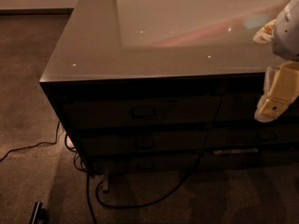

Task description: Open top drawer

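The top drawer is a wide dark front just under the glossy countertop. It sits flush with the cabinet, shut, with a small rectangular loop handle at its centre. Two shallower dark drawer fronts lie below it. My gripper, cream-coloured, hangs at the right edge of the camera view, in front of the cabinet's right part. It is well to the right of the handle, well above it, and touches nothing I can see.
Black cables trail over the carpet below and left of the cabinet. A small dark object lies on the floor at the bottom left. A second stack of drawer fronts stands right of the top drawer.
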Controlling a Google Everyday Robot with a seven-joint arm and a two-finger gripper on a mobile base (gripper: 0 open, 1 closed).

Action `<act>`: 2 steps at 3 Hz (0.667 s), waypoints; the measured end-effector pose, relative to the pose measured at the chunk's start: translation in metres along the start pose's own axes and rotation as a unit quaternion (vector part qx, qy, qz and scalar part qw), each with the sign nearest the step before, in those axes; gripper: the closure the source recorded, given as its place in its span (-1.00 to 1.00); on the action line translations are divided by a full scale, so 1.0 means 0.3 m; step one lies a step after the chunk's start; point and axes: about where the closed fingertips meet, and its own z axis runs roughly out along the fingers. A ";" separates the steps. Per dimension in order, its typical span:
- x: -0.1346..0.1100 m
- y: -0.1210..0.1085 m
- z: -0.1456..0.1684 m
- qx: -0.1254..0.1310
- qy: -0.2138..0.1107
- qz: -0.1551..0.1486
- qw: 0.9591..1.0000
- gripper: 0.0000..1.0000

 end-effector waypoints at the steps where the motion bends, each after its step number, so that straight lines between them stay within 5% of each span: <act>1: 0.000 0.000 0.000 0.000 0.000 0.000 1.000 -1.00; 2: -0.004 -0.007 0.016 0.000 -0.007 -0.005 1.000 -1.00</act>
